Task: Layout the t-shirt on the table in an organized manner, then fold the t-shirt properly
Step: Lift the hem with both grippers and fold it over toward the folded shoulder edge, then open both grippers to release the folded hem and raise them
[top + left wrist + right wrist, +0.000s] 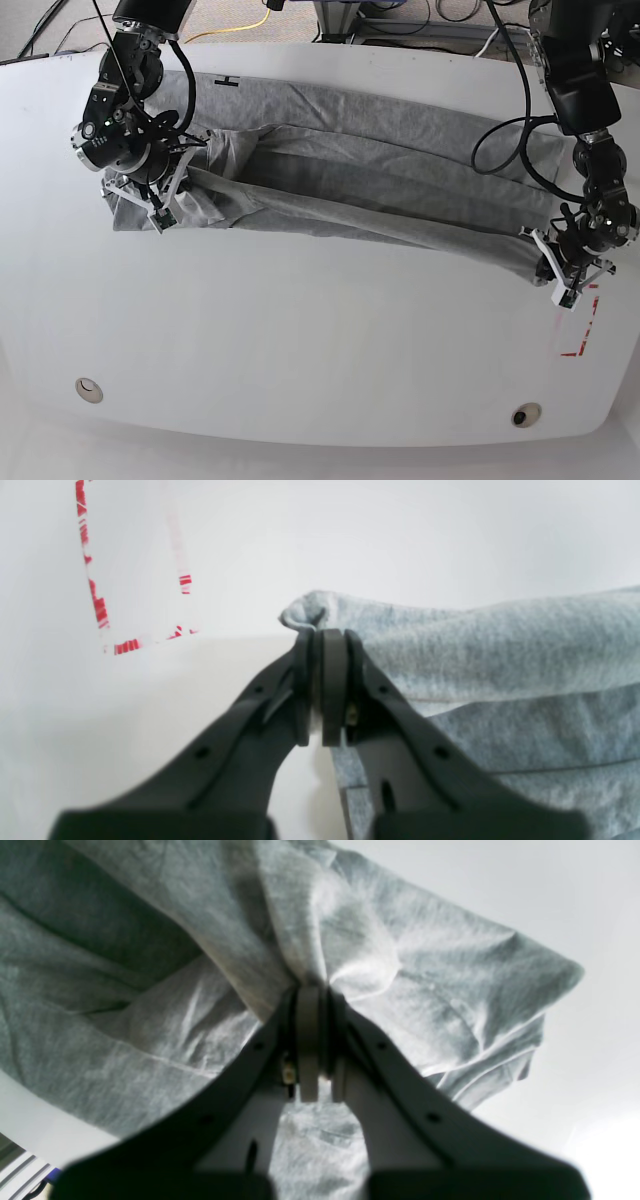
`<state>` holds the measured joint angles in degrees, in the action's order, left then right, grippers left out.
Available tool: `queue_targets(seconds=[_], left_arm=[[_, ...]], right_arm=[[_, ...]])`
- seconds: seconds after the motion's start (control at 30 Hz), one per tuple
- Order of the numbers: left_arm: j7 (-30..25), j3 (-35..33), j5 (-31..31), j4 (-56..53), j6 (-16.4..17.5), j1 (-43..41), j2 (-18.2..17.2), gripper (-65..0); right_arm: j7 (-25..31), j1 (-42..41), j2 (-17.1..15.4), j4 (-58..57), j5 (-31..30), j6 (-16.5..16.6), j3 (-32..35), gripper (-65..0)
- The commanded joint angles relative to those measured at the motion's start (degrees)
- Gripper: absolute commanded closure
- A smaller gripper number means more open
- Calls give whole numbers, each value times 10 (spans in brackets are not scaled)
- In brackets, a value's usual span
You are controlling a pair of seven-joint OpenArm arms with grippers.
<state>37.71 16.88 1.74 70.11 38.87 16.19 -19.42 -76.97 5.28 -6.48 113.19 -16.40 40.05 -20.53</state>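
surface: white table (300,350), curved edge, two round grommets (88,389) near front; cables on floor behind.
tape: red tape rectangle (580,325) at the table's end, just beside your left gripper.
shirt: t-shirt (380,190) lies stretched in a long band across the table's far half, creased lengthwise w/ folds running end to end; not flat yet.
left gripper: left gripper (322,635) has jaws pressed together on a bunched corner of the grey cloth, low over the table.
right gripper: right gripper (312,990) is clamped on a gathered wad of fabric at the other end; cloth fans out from the pinch.
step: looks like layout, you're holding both ends taut btwn the arms; folding not begun.
next: prob. you need to lower the band onto the table; keep tension even, don't let either pinch slip.
risk: layers may stay doubled; can't tell which edge each pinch holds.
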Motion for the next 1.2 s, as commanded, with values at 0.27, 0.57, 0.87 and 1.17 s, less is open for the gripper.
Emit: queue_targets(seconds=[0.27,0.57,0.87,1.17], left_arm=[[-9,0,5,12,-1,-4,-23,0],[-9,0,5,13,11,-32,-34,-187],[9,0,4,12,11,-54,-56,-356],[57,0,4,32,11,-52,-88,-596]], right_arm=[[5,14,-4,11,-2,-1,0,-6],[5,29,10,9,-1,-1,0,-8],[5,40,9,11,2,-1,-3,-354],[5,39,-24,29,0,-1,-4,-650]])
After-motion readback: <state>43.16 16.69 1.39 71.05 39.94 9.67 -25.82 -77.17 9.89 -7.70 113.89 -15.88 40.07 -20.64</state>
